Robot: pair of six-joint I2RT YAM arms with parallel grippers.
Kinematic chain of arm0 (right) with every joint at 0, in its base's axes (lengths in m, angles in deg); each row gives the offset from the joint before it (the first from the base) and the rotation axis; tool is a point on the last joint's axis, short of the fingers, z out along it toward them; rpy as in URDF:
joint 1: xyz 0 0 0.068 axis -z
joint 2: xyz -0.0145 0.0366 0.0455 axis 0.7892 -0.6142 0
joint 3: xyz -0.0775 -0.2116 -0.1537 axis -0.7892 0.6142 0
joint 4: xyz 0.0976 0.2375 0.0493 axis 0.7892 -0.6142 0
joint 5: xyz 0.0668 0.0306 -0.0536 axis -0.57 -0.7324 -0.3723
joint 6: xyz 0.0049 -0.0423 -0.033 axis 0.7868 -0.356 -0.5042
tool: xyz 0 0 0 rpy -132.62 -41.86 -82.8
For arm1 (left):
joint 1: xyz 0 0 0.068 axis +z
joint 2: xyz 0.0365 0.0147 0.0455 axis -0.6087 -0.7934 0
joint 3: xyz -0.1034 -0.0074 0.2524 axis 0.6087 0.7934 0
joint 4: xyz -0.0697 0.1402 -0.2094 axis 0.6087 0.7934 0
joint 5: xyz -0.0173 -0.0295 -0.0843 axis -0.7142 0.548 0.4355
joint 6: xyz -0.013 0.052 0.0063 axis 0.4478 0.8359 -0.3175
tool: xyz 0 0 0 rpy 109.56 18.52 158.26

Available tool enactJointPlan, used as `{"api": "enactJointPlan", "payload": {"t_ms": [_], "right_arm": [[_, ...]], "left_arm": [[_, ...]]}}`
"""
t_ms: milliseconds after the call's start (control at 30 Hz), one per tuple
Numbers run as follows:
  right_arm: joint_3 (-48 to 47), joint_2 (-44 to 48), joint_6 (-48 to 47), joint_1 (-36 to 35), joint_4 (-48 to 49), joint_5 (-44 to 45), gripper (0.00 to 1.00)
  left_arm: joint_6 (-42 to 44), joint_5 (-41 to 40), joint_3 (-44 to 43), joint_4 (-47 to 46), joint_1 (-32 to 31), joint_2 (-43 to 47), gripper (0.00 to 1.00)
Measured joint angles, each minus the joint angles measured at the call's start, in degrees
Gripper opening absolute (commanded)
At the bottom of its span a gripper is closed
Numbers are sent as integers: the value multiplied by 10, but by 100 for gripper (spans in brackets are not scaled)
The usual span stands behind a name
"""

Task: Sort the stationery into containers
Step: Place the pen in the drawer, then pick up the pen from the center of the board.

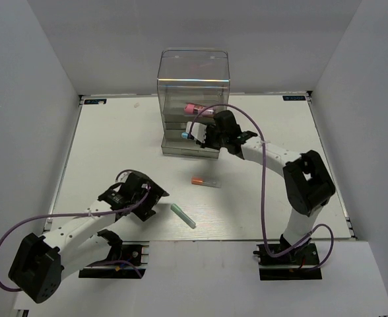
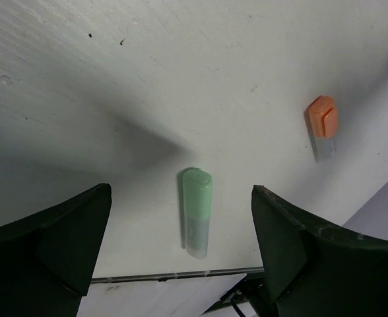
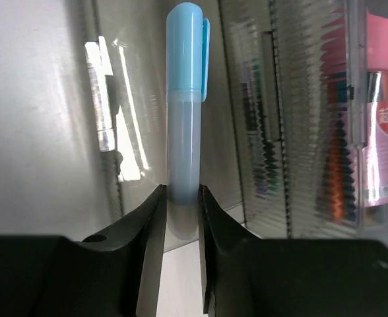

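- The left gripper [image 1: 146,210] [image 2: 181,190] is well away from the organiser [image 1: 174,92], low over the near part of the table [image 1: 115,145]. Its jaws are spread wide with nothing between them.
- The teal-green marker [image 1: 183,216] [image 2: 196,211] lies flat on the table well in front of the organiser, just beside the left gripper. In the left wrist view it sits in the gap between the two fingers, touching neither.
- The orange-capped marker [image 1: 205,181] [image 2: 323,125] lies flat on the table, closer to the organiser than the green one and apart from both grippers.
- The right gripper [image 1: 195,135] [image 3: 182,198] is right at the organiser's front face, level with the drawers. Its jaws are clamped on the clear barrel of the light blue marker [image 1: 186,134] [image 3: 184,119], whose blue cap points away from the fingers toward the organiser's wall.
- The organiser stands at the far side of the table, a tall clear box above shallow drawers.
- The pink-red marker [image 1: 197,109] [image 3: 379,112] is inside the organiser, seen through its clear wall above the drawers.
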Motion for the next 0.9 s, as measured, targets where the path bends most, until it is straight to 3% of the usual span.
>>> {"api": "enactJointPlan", "payload": {"t_ms": [33, 67, 167, 467, 700, 900], "right_arm": [[-14, -14, -2, 0, 1, 7, 13], [-24, -23, -4, 0, 0, 12, 28], [-47, -48, -9, 0, -4, 21, 37], [-31, -33, 14, 0, -21, 7, 37], [61, 72, 87, 2, -23, -32, 37], [135, 134, 133, 3, -5, -43, 37]], "left_arm": [[4, 0, -5, 7, 0, -3, 96], [7, 0, -10, 13, 0, -8, 96], [17, 4, -28, 28, 0, -31, 96], [22, 28, -114, 77, -19, -130, 96], [10, 54, -211, 130, -48, -228, 94], [-2, 73, -228, 161, -91, -308, 89]]}}
